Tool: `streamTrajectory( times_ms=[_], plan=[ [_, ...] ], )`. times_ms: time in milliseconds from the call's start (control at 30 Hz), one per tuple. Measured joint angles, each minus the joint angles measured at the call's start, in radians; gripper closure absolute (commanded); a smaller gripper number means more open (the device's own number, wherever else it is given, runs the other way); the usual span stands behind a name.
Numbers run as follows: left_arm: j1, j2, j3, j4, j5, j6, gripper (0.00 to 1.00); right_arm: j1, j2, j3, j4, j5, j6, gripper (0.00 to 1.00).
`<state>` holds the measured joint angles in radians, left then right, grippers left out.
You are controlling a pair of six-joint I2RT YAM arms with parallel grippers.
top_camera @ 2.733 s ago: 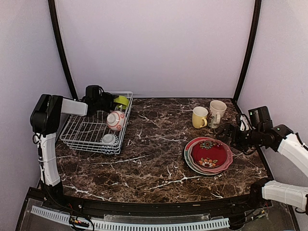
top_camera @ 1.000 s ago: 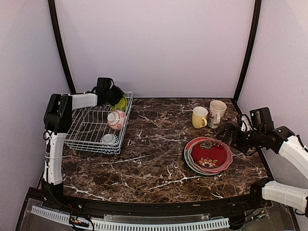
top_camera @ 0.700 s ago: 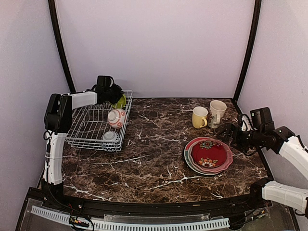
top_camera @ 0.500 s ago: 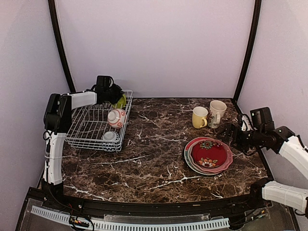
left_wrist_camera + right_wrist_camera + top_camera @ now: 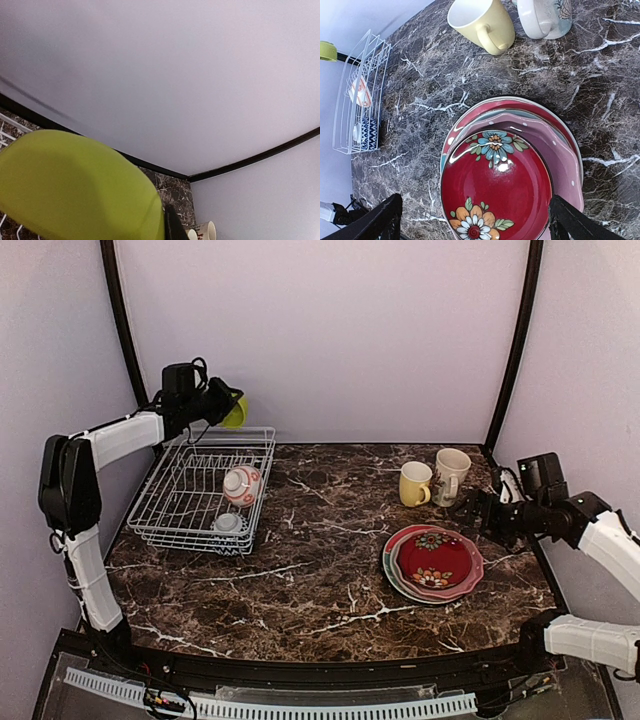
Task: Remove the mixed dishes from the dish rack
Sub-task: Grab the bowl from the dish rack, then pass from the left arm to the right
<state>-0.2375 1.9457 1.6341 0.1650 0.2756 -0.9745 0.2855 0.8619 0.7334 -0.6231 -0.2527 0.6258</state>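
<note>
My left gripper (image 5: 222, 405) is shut on the lime-green bowl (image 5: 237, 410), held in the air above the back right corner of the white wire dish rack (image 5: 180, 505). In the left wrist view the bowl (image 5: 75, 190) fills the lower left, and one dark finger (image 5: 172, 227) shows beside it. A red-and-white small bowl (image 5: 241, 488) and a dark patterned small bowl (image 5: 227, 527) remain in the rack. My right gripper (image 5: 472, 512) hangs open over the stacked red floral plates (image 5: 495, 190), nothing between its fingers.
A yellow mug (image 5: 414, 483) and a cream patterned mug (image 5: 450, 474) stand at the back right, just beyond the plates (image 5: 433, 561). The rack (image 5: 350, 100) sits at the far left by the wall. Dark marble tabletop (image 5: 320, 570) lies between rack and plates.
The left gripper closed on the green bowl in the rack's back corner, then lifted it straight up, out of the rack. The right gripper shifted slightly toward the back.
</note>
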Motion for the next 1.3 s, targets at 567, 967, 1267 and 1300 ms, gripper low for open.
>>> streamTrajectory(
  times_ms=[567, 967, 1267, 1300],
  plan=[
    [-0.263, -0.280, -0.091, -0.315, 0.153, 0.833, 0.99, 0.031, 0.206, 0.142, 0.121, -0.089, -0.047, 0.01],
    [-0.601, -0.481, -0.420, -0.356, -0.031, 1.412, 0.99, 0.264, 0.559, 0.380, 0.354, -0.266, 0.031, 0.01],
    [-0.678, -0.433, -0.433, -0.370, -0.127, 1.531, 0.99, 0.358, 0.734, 0.473, 0.510, -0.383, 0.129, 0.01],
    [-0.681, -0.427, -0.434, -0.382, -0.134, 1.539, 0.99, 0.361, 0.744, 0.479, 0.525, -0.393, 0.138, 0.01]
  ],
)
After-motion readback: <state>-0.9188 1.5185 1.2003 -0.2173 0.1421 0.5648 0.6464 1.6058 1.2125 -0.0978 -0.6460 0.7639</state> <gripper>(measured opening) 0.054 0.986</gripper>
